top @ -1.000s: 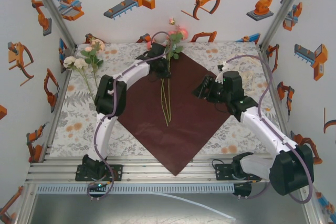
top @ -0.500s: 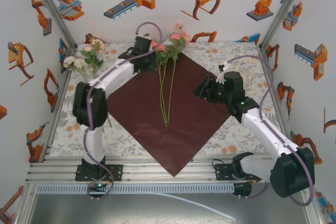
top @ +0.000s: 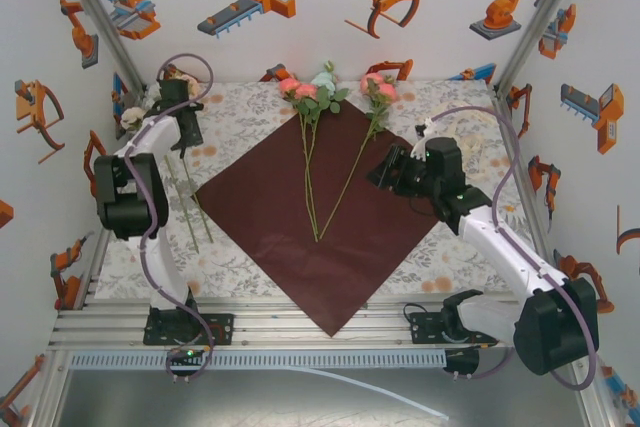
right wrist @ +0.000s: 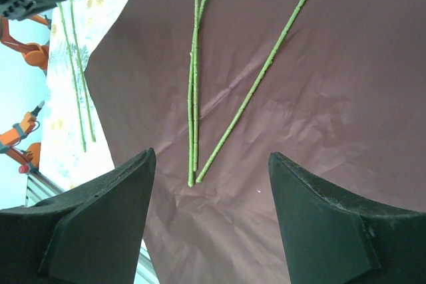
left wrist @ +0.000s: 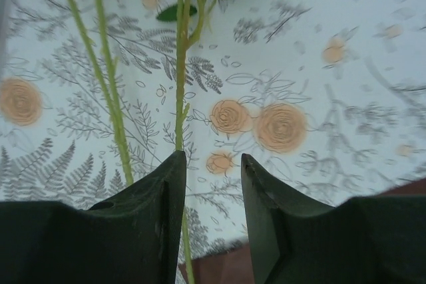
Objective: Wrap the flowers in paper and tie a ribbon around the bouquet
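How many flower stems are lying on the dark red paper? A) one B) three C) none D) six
B: three green flower stems lie on the paper, two side by side and one slanting in to meet them at the cut ends.

Evenly lit, the work cell is enclosed by a left wall (top: pixel 40 177), far wall (top: pixel 320 42) and right wall (top: pixel 600 57) of white panels printed with orange-and-grey cartoon machines. Slanting aluminium posts (top: pixel 100 15) join them. The counter wears a tablecloth (top: pixel 470 117) patterned with grey ferns and orange roses. Ribbed aluminium rails (top: pixel 300 327) line the near edge above a white slotted strip (top: pixel 300 359) and a grey floor (top: pixel 250 402).
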Motion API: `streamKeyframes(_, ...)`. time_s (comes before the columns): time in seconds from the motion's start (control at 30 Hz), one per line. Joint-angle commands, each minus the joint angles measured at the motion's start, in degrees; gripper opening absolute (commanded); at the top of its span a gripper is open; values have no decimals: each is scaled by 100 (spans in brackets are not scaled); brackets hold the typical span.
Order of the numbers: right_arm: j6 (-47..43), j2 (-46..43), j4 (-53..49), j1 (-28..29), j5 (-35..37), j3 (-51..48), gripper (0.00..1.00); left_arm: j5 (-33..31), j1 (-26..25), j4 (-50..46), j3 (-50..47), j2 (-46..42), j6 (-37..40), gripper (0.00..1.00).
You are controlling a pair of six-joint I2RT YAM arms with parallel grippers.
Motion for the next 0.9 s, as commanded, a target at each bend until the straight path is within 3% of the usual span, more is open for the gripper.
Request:
streamKeyframes(0.0,-8,-175,85,11,14,-94,64,35,88,-327,391,321,348,40)
streamKeyframes(0.3,-66,-254,-68,6,78,-24,64,-121,292,-491,579,755,458,40)
streamKeyframes(0.5,-39,-145,-35,4,25,11,64,291,292,-97,300,142,473,40)
streamKeyframes(0.63,-48,-127,-49,4,22,29,64,209,393,316,-14,-253,619,41)
streamKeyframes(0.87,-51,-142,-59,9,21,37,64,227,664,-17,317,301,758,41)
